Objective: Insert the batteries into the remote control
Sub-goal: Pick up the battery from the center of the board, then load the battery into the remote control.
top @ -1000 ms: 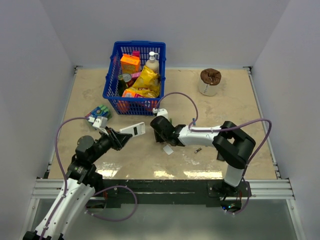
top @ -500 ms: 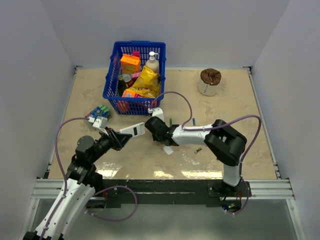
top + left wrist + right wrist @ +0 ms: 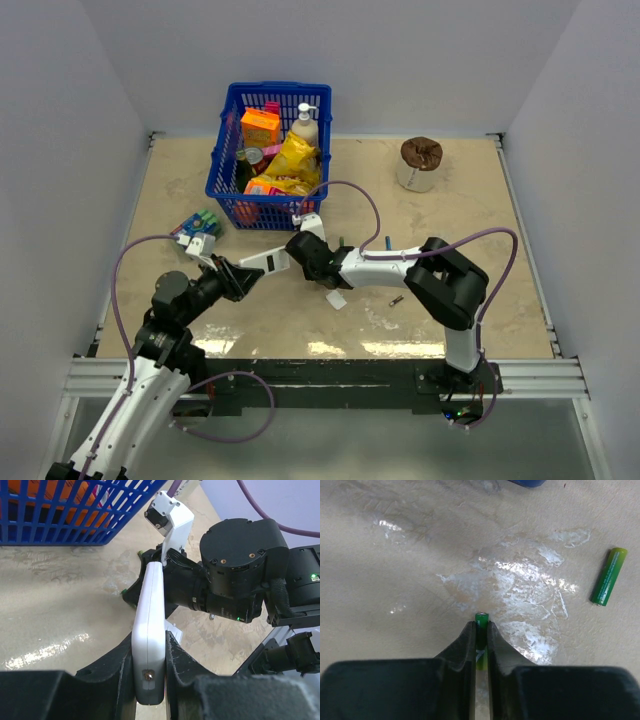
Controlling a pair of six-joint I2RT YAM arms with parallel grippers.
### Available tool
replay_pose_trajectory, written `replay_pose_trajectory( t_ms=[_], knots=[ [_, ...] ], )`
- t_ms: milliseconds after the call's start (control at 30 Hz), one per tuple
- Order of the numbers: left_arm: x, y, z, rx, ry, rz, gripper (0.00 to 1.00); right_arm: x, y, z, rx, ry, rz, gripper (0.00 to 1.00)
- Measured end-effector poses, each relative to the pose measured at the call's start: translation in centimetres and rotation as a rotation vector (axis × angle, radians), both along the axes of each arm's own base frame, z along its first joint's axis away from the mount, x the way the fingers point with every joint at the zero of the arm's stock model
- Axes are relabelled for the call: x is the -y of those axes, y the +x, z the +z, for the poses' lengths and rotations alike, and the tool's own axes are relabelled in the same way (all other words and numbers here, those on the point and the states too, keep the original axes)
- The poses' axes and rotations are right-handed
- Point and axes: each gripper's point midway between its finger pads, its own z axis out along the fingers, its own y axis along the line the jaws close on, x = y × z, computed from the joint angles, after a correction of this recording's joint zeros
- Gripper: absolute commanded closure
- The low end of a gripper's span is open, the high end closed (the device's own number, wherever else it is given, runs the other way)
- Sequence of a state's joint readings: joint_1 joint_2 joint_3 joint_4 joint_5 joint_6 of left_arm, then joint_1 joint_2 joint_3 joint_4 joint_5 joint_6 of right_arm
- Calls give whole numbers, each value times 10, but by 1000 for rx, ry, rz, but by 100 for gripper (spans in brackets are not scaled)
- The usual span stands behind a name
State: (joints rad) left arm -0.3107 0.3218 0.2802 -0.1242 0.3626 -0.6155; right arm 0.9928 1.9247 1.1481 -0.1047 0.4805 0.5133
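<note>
1. Left wrist: your left gripper (image 3: 149, 647) is clamped on the remote control (image 3: 150, 605), lower centre, seen edge-on only.
2. Right wrist alone shows the right gripper (image 3: 480, 628) closing on a green battery (image 3: 481, 619), mid-frame; a spare battery (image 3: 608, 576) lies upper right.
3. Come in skewed and the cell could jam or slip.

The left arm (image 3: 150, 372) extended from lower left toward centre, the left gripper (image 3: 149, 652) clamped on the remote control (image 3: 150, 600). The right arm (image 3: 385, 268) folded leftward, the right gripper (image 3: 480, 630) closing on a battery (image 3: 481, 620).
</note>
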Motion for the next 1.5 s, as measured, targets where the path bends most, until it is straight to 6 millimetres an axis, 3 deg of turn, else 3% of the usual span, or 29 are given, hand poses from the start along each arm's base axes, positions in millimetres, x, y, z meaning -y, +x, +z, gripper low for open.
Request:
replay_pose_trajectory(
  t_ms=[167,300,667,833,933,1133,1500],
  knots=[
    [1,1,-3,-13,4,-1,100,9,-7,6,-16,-14,3,100],
    [3,2,-2,-14,0,-10,100,19,-18,35,-7,33,14,100],
    [19,7,9,7,-120,-68,100,16,-27,203,257,474,73,100],
    [23,9,22,19,-193,-72,100,11,-31,249,378,625,132,100],
    [25,10,34,42,-235,-78,100,5,-33,261,420,672,172,100],
    [28,10,57,87,-327,-95,100,-4,-40,265,456,721,226,100],
    [30,6,77,107,-423,-114,100,-10,-40,271,506,759,246,100]
  ],
)
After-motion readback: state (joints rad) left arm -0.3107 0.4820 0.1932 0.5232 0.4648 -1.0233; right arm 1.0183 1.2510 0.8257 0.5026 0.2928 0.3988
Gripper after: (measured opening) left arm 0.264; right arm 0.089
